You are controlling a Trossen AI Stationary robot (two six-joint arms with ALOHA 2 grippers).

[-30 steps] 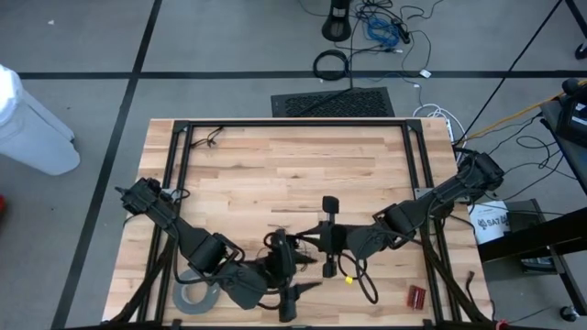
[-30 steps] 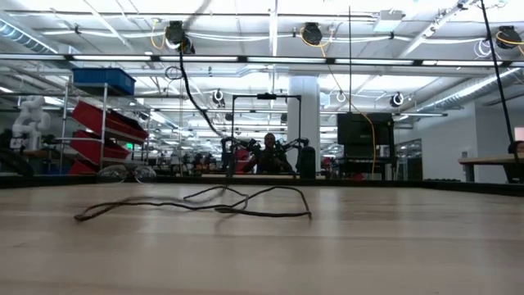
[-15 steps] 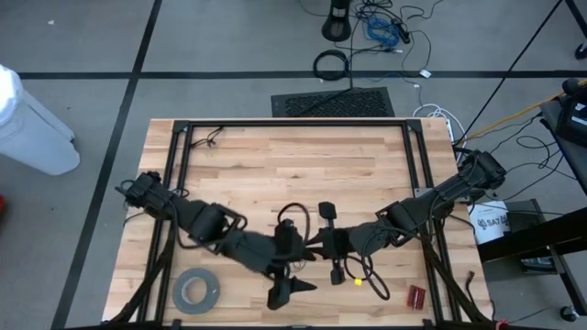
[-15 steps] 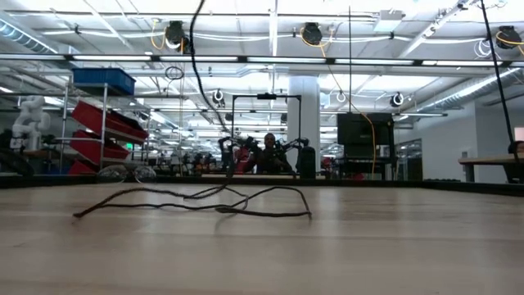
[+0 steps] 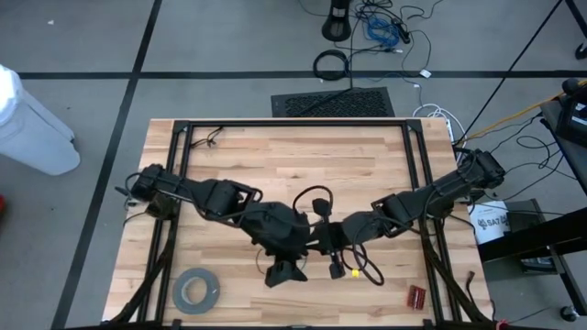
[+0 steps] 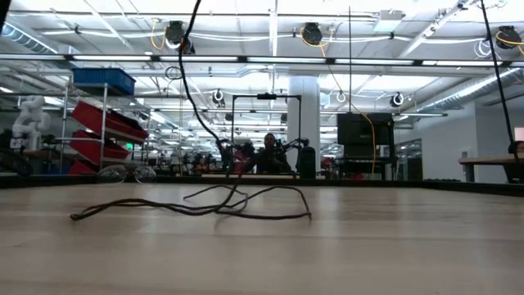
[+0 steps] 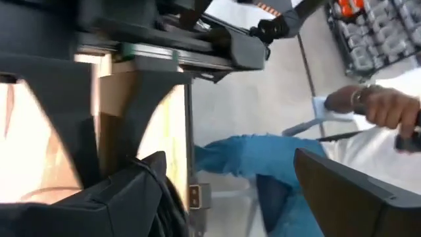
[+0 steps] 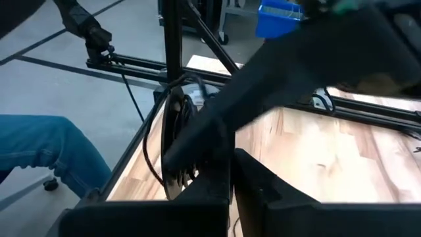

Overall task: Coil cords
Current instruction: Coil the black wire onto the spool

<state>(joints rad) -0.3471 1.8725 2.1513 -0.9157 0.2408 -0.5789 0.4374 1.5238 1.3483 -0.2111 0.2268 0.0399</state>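
A big open robotics lab: ceiling lights [image 6: 311, 34], parts shelving [image 6: 102, 123], distant workbenches [image 6: 262, 160].

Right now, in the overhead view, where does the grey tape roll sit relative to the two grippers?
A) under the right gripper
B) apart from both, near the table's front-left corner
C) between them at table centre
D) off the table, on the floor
B: the grey tape roll lies alone on the wood near the front-left corner, clear of the left gripper and the right gripper, which work near the table's middle.

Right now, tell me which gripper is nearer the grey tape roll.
Left. The left gripper hangs well clear of the tape roll, toward the table's middle. The right gripper sits farther along that same side, beyond the left one.
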